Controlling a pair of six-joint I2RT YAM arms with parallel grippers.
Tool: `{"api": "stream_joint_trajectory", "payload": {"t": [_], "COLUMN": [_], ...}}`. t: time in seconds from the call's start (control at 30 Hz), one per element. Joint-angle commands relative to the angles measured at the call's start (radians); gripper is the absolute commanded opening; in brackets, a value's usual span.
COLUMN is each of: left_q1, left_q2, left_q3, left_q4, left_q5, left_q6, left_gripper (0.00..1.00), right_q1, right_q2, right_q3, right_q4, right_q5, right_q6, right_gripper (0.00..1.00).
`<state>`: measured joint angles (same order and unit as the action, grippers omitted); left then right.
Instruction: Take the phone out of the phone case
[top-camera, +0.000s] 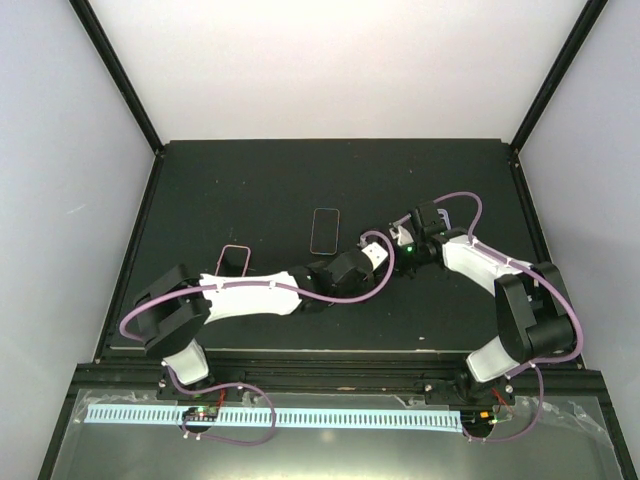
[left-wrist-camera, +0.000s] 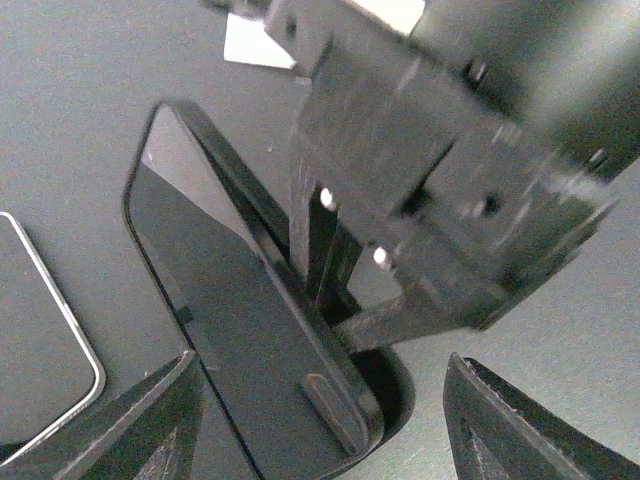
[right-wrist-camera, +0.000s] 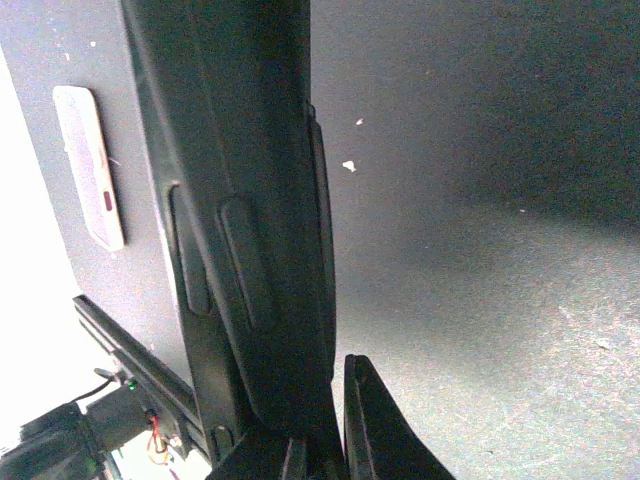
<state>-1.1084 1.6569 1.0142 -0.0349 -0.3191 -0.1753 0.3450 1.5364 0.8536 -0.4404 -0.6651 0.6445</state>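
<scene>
Black table (top-camera: 250, 180): right end effector (right-wrist-camera: 320, 435) pinches the phone case (left-wrist-camera: 240, 300); left end effector (left-wrist-camera: 320, 395), half-open, straddles its end.

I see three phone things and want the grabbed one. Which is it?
The black case, pinched in the right gripper. The silver-rimmed phone and the pink-rimmed one lie flat on the table.

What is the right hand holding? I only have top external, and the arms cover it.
Observer: Right wrist shows a black phone case clamped edge-on in the right hand.
Operator: Left hand on it too?
Observer: No grip. Left wrist shows the left hand open, with the case's end between its fingers and a clear gap at one finger.
</scene>
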Motion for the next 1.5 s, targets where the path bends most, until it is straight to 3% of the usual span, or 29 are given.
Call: {"api": "stream_joint_trajectory", "payload": {"t": [0.0,0.4,0.63,0.77,0.87,1.1,1.27,1.47], "left_q1": [-0.004,-0.001,-0.004,-0.009,-0.013,-0.017,-0.02,-0.022], "left_q2": [0.022,0.06,0.075,0.071,0.072,0.037,-0.017,-0.059], "left_q3": [0.031,0.092,0.102,0.101,0.112,0.098,0.064,0.073], "left_q4": [-0.049,-0.144,-0.156,-0.137,-0.138,-0.124,-0.061,-0.061], "left_q5": [-0.042,-0.147,-0.265,-0.327,-0.377,-0.482,-0.442,-0.424], "left_q6": [0.033,0.098,0.076,0.116,0.149,0.217,0.229,0.178], "left_gripper": [0.67,0.56,0.57,0.57,0.51,0.28,0.12,0.02], "right_q1": [-0.013,-0.021,-0.02,-0.025,-0.031,-0.04,-0.067,-0.072], "right_q2": [-0.028,-0.032,-0.033,0.013,0.043,0.027,0.039,-0.002], "right_q3": [0.017,0.003,-0.016,0.05,0.083,0.077,0.101,0.111], "right_q4": [0.048,0.078,0.113,0.048,0.038,0.054,-0.018,-0.049], "right_q5": [-0.078,-0.127,-0.211,-0.304,-0.384,-0.384,-0.245,-0.063], "right_q6": [0.017,0.027,0.044,0.039,0.059,0.081,0.004,-0.041], "right_gripper": [0.01,0.01,0.01,0.01,0.01,0.01,0.01,0.01]}}
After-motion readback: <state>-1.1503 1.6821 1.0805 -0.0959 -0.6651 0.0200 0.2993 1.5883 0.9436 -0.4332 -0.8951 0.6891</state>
